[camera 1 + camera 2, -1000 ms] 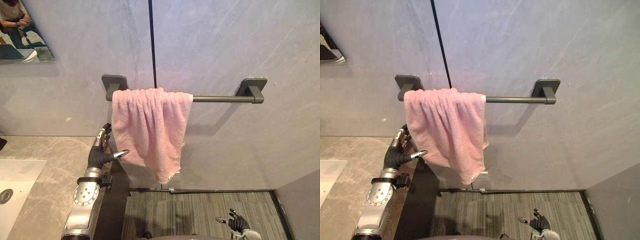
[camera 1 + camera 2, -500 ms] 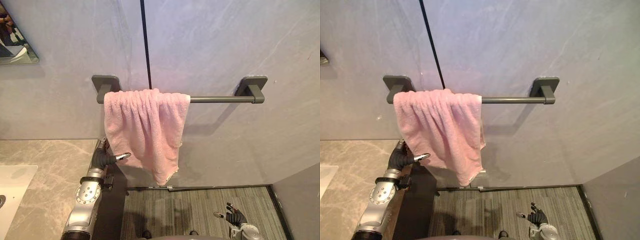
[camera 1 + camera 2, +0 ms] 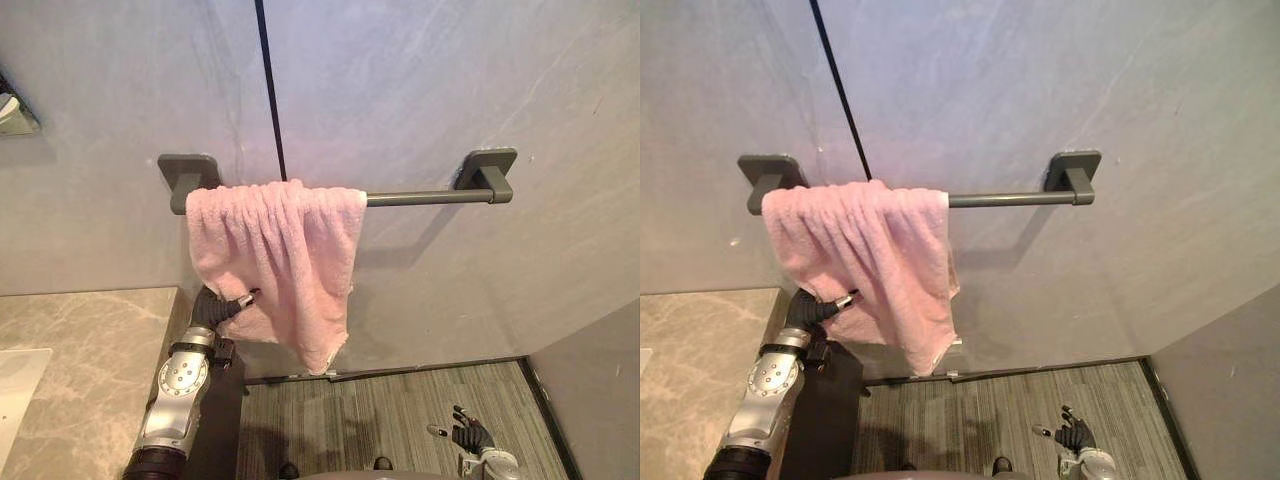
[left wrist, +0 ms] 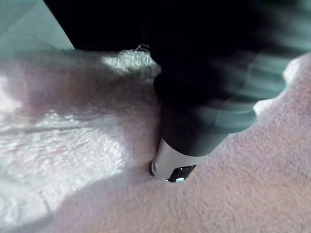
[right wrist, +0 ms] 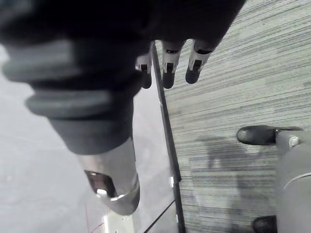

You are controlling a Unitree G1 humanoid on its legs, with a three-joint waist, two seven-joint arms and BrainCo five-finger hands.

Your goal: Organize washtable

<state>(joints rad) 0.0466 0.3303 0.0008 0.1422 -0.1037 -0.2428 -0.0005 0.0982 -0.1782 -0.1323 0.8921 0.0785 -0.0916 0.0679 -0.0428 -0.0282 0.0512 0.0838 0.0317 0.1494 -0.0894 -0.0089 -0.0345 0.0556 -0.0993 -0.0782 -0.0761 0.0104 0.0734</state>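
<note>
My view has swung a little to the right over the last second, so the drift of the wall fittings is the camera. The real change is the left hand. It was standing clear beside the pink terry towel, and it has now gone in at the towel's lower left edge. Its thumb lies flat against the front of the pile. The rest of the hand is behind the cloth, so I cannot tell whether it has closed on the towel.

The towel hangs over the dark grey metal wall bar, bunched at the bar's left end, with one corner drooping lower than the rest. I judge I am taking hold to spread or straighten it, and nothing has been tidied yet.

The right hand hangs low and idle, with its fingers loose and holding nothing.

The veined beige stone tabletop sits at lower left. Grey stone wall slabs meet at a dark vertical seam, and grey striped carpet covers the floor below the bar.
</note>
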